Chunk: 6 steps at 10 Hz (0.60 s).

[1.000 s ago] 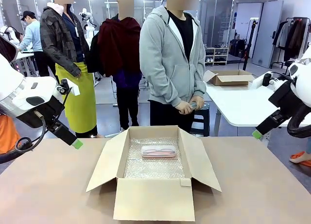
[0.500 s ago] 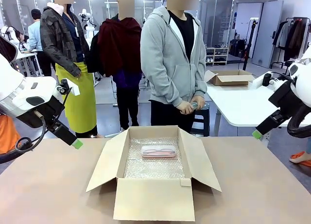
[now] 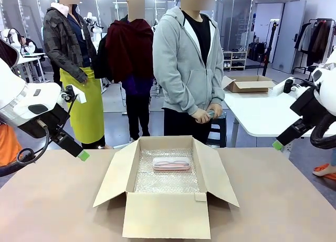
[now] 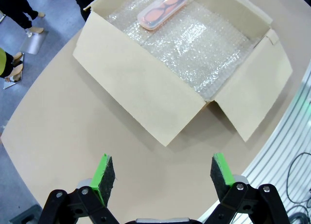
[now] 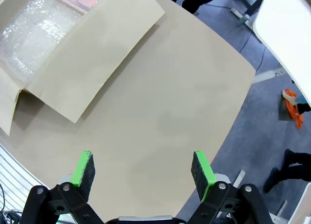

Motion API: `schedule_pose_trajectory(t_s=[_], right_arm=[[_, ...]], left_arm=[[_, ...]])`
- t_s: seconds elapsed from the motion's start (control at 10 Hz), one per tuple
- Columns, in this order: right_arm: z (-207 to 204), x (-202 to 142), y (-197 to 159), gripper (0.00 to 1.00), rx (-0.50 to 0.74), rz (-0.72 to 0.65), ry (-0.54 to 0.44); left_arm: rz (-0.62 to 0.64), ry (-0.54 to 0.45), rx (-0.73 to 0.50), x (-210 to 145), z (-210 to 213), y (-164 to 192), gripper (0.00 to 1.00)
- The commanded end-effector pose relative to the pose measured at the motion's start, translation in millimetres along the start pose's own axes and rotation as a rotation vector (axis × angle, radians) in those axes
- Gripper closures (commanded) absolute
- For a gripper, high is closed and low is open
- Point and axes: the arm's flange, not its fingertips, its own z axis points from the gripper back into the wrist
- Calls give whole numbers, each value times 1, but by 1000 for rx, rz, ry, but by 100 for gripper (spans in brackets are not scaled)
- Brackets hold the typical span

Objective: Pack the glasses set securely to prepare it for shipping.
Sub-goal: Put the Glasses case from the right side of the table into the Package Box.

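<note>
The pale pink case [image 3: 171, 163] is seen lying flat on the bubble wrap [image 3: 165, 183] inside the open cardboard box [image 3: 167, 217], close to its far wall, with nothing laid over it. The left claw [image 4: 161, 171] and the right claw [image 5: 142, 168] are held spread apart and empty, raised above the surface [image 3: 50, 205] on either side of the box and well clear of it.

Several slips can be foreseen. Were the flaps folded shut now, the case would probably be left free to slide over the wrap, since it is wedged by nothing. The set might also be sealed incomplete: one case is counted in the box. Something small is held in the person's hands [image 3: 205, 115] (too small to be identified). The side flaps are splayed outward, so one could be caught by a claw brought in low, and the whole box might be shoved.

From the left wrist view the box floor is given from above, so the bare wrap around the case and the frames under its translucent lid can be judged; from the front this is foreshortened. The height of both claws, and the person's stance, are read better from the front view.
</note>
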Motion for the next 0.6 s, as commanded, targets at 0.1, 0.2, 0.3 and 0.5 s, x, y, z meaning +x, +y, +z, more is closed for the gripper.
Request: schedule_pose_trajectory(t_s=[0.1, 0.2, 0.3, 0.5], right_arm=[[0, 0, 1, 0, 2, 0, 4], [0, 0, 1, 0, 2, 0, 4], [0, 0, 1, 0, 2, 0, 4], [0, 0, 1, 0, 2, 0, 4]], left_arm=[[0, -3, -5, -1, 1, 1, 0], [0, -3, -5, -1, 1, 1, 0], [0, -3, -5, -1, 1, 1, 0], [0, -3, -5, -1, 1, 1, 0]])
